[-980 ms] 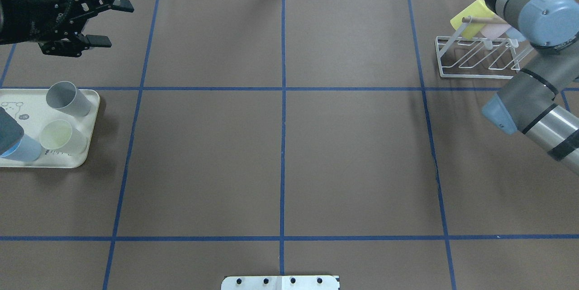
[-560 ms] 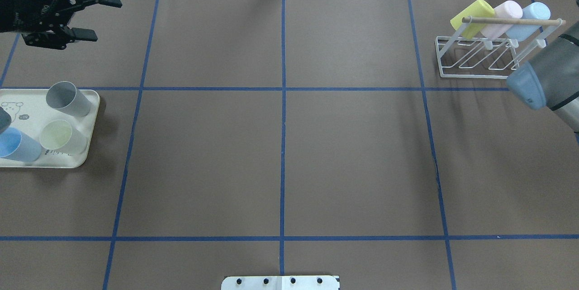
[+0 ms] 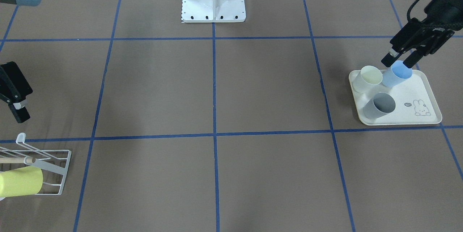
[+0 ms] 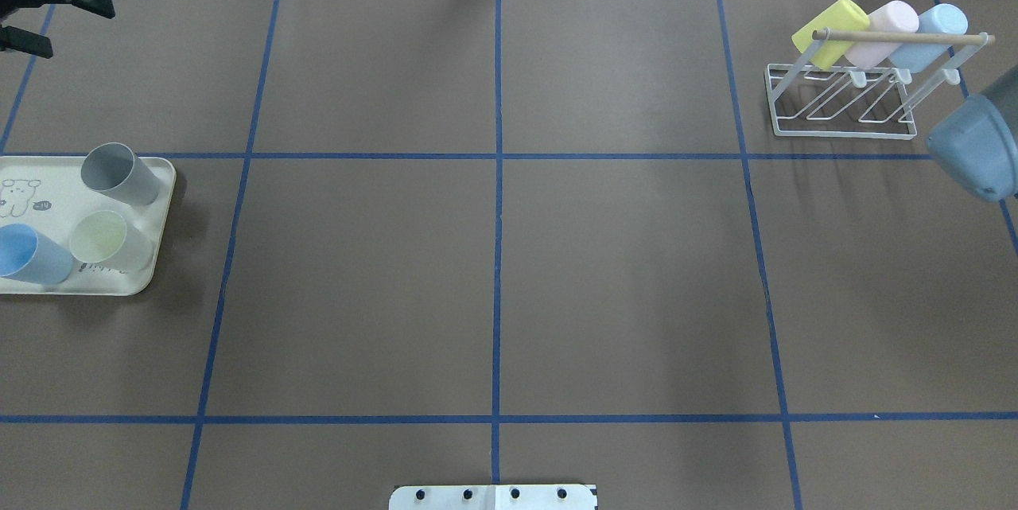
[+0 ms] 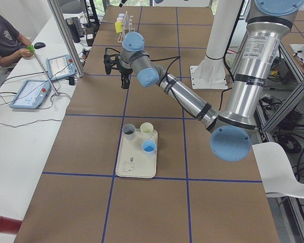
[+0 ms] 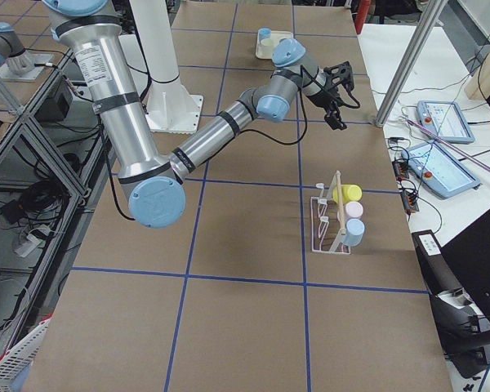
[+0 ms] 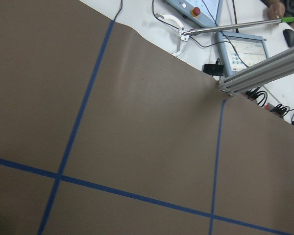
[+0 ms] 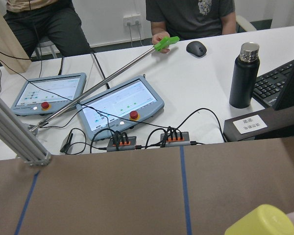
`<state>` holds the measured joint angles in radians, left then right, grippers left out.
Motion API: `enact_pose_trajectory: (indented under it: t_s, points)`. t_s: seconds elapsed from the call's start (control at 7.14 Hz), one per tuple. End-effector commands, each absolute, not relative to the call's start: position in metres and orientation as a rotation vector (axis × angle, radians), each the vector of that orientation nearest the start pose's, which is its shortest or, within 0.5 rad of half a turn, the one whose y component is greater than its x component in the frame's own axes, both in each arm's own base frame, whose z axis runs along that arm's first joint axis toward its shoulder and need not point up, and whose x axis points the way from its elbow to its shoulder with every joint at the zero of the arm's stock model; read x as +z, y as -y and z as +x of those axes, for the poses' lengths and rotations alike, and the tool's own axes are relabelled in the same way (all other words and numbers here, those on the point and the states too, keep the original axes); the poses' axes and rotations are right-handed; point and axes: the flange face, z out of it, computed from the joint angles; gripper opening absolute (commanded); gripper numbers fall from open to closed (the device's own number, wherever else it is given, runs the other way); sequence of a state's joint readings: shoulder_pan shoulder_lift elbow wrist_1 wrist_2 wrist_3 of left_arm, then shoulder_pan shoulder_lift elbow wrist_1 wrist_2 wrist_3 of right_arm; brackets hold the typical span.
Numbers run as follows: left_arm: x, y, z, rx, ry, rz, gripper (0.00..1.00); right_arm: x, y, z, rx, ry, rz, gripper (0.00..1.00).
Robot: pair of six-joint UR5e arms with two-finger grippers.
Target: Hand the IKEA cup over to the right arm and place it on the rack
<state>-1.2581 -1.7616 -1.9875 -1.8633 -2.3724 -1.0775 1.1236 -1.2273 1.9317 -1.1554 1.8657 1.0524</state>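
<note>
- I see the left gripper (image 4: 83,35) hanging over the left side of the brown paper table cover with blue tape lines (image 4: 620,279). Its two black fingers are spread apart and nothing is between them.
- Of the right gripper (image 3: 17,107), only the black body and one finger enter the front view, so I cannot tell how its jaws stand. It hangs apart from the rack.
- The white wire rack (image 4: 843,134) with its light wooden dowel (image 4: 899,36) stands at the far right of the table. Three cups lean slanted on it, side by side: a yellow plastic cup (image 4: 831,31), a pink plastic cup (image 4: 884,19) and a light blue plastic cup (image 4: 942,19).
- The cream tray with a rabbit print (image 3: 401,116) lies at the left edge, well below the left gripper. Three more cups stand on it with the mouth up: a grey plastic cup (image 4: 119,173), a pale green plastic cup (image 4: 107,239) and a blue plastic cup (image 4: 30,255).
</note>
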Motion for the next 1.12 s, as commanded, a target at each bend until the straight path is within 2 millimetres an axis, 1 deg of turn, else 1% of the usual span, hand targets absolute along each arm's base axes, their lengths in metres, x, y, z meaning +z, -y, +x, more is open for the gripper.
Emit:
enact_pose_trajectory:
  t_s: [0.0,0.14,0.28,0.42,0.56,0.7,0.84,0.98]
  points:
    - [0.399,0.491,0.082,-0.192,-1.014,0.139,1.0,0.233,0.536,-0.183,0.444,1.094,0.529,1.0]
    - [0.429,0.481,0.079,-0.141,-0.982,0.131,1.0,0.219,0.528,-0.195,0.487,1.147,0.489,1.0]
    - [0.467,0.464,0.073,-0.074,-0.939,0.123,1.0,0.209,0.515,-0.216,0.523,1.236,0.442,1.0]
    - [0.505,0.445,0.068,-0.02,-0.904,0.097,1.0,0.208,0.504,-0.235,0.553,1.336,0.42,1.0]
    - [0.541,0.429,0.065,0.008,-0.874,0.055,1.0,0.206,0.495,-0.252,0.581,1.368,0.401,1.0]
    - [0.568,0.426,0.063,0.009,-0.819,0.04,1.0,0.205,0.488,-0.268,0.607,1.375,0.394,1.0]
    - [0.584,0.429,0.066,0.002,-0.808,0.012,1.0,0.203,0.483,-0.275,0.602,1.408,0.384,1.0]
    - [0.598,0.432,0.069,-0.002,-0.802,-0.01,1.0,0.207,0.478,-0.273,0.588,1.44,0.394,1.0]
